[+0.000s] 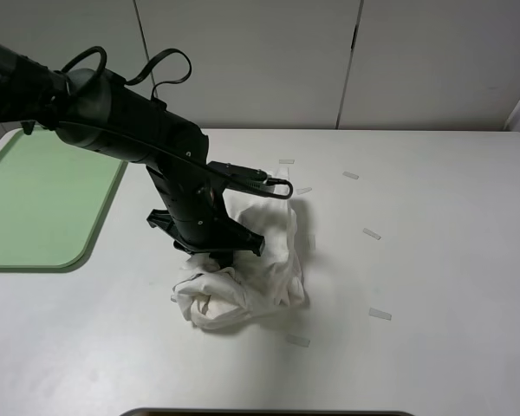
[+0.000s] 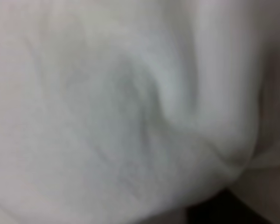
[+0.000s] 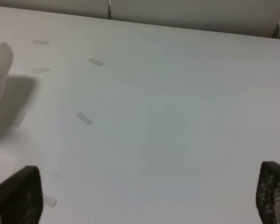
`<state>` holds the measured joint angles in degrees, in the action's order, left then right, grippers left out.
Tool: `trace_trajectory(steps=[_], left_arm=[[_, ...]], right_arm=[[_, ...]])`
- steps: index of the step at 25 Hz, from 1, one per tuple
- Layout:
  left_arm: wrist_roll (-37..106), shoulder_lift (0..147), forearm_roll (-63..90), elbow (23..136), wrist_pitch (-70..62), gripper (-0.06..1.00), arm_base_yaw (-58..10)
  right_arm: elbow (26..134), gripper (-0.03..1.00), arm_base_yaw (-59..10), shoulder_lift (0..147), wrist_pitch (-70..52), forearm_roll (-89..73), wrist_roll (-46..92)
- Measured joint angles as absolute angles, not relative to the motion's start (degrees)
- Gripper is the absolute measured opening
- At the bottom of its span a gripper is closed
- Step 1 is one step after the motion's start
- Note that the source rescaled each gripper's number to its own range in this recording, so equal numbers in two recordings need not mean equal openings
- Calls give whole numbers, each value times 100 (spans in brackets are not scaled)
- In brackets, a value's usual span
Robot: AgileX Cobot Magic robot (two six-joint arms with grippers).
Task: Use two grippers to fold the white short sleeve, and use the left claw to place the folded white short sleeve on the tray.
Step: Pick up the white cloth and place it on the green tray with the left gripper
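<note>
- left claw [image 1: 221, 260] is pressing down into the white short sleeve [image 1: 247, 273], centre of the exterior view, slightly left of middle; its fingers are buried in cloth there, so I cannot tell how wide they are standing or whether they have bitten yet
- left wrist view is showing only blurred white fabric [image 2: 130, 112] right against the lens, with a dark sliver at the lower right; no fingertip readable
- shirt is lying as a bunched, roughly folded bundle on the white table [image 1: 433, 260], not a flat stack; loose lobes are sticking out at the lower left of the bundle
- tray [image 1: 43, 204] is sitting at the left edge of the frame, well apart from the bundle, nothing on it
- right gripper [image 3: 144, 196] is standing wide over bare table, both mesh-faced fingers [image 3: 16, 196] showing at the lower corners of its wrist view, holding nothing; the arm itself is out of the exterior view
- step in hand, as I am reading it: pinching the bundle for the carry to the tray
- doing it well: bite deep enough to catch all layers, not just the top ply, else the fold is opening on lift
- lift straight up before swinging left, so trailing cloth is clearing the tray rim
- small tape strips [image 1: 371, 234] are lying right of the shirt; ignore them
</note>
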<state>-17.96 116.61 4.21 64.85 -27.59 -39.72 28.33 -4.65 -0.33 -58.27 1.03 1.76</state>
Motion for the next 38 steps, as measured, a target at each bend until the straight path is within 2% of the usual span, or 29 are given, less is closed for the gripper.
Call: trace_trajectory(steps=[2,3,14,24,27,38], left_arm=[[-1796,11661,63,6491,-2739,30,-3972],[-1796,11661,0,6498,-2754,29,-3972],[-1796,11676,-743,7026,-4078,26,-3530],[-1416,11047,-1306,7088,-4465,25,-2536],[-1324,11044,-1312,7088,-4481,25,-2423],[34,11044,-1311,7088,-4444,25,-918]], right_arm=[[2833,100,-465,-33,-5827,103,176],[2833,100,-465,-33,-5827,103,176],[2833,100,-465,-33,-5827,103,176],[2833,100,-465,-33,-5827,103,176],[2833,100,-465,-33,-5827,103,176],[2833,100,-465,-33,-5827,103,176]])
